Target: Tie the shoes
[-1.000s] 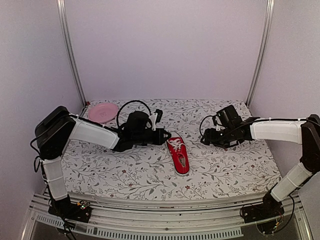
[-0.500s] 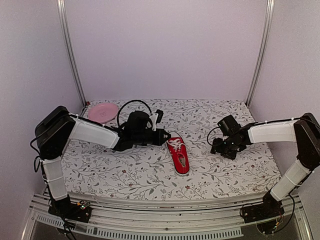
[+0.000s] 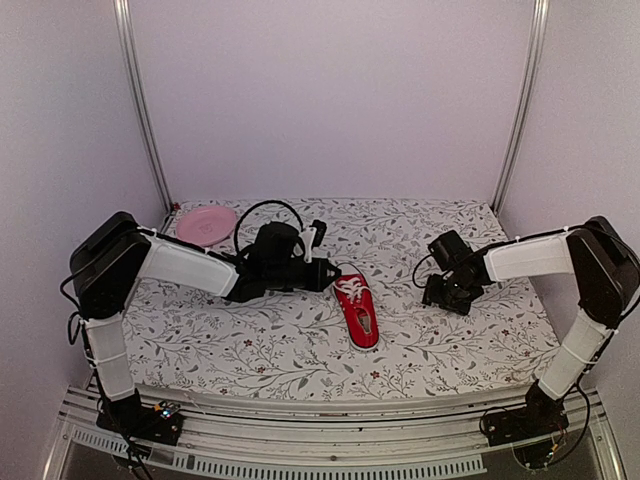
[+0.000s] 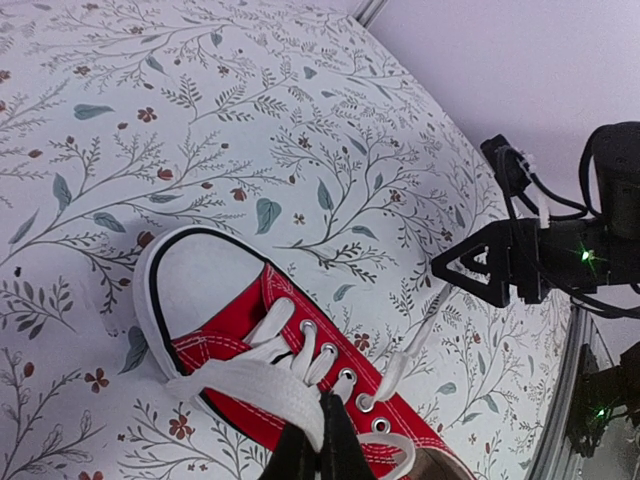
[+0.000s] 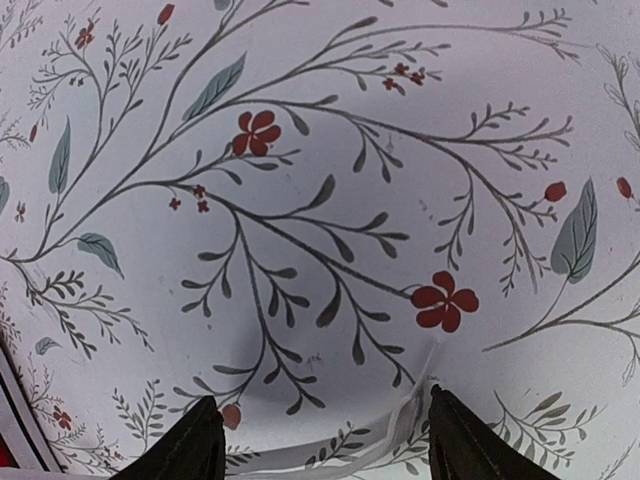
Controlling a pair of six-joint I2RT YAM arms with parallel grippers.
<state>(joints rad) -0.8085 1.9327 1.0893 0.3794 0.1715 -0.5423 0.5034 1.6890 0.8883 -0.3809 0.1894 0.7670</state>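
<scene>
The red sneaker (image 3: 357,311) lies on the flowered cloth, white toe cap pointing to the far side. It also shows in the left wrist view (image 4: 300,340). My left gripper (image 3: 333,276) is at the toe end, shut on a broad white lace (image 4: 250,385) pulled across the eyelets. The other lace end (image 4: 420,335) runs from an eyelet to the right, towards my right gripper (image 3: 437,292). That gripper (image 5: 325,445) is open and low over the cloth. The thin lace end (image 5: 405,425) lies flat between its fingers, close to the right fingertip (image 5: 465,445).
A pink plate (image 3: 205,224) sits at the far left corner of the table. A black cable (image 3: 262,208) loops above the left wrist. Metal frame posts (image 3: 140,100) stand at both far corners, with walls close on each side.
My right gripper has dropped down to the cloth and its arm has folded in. The left gripper and the shoe have not moved.
</scene>
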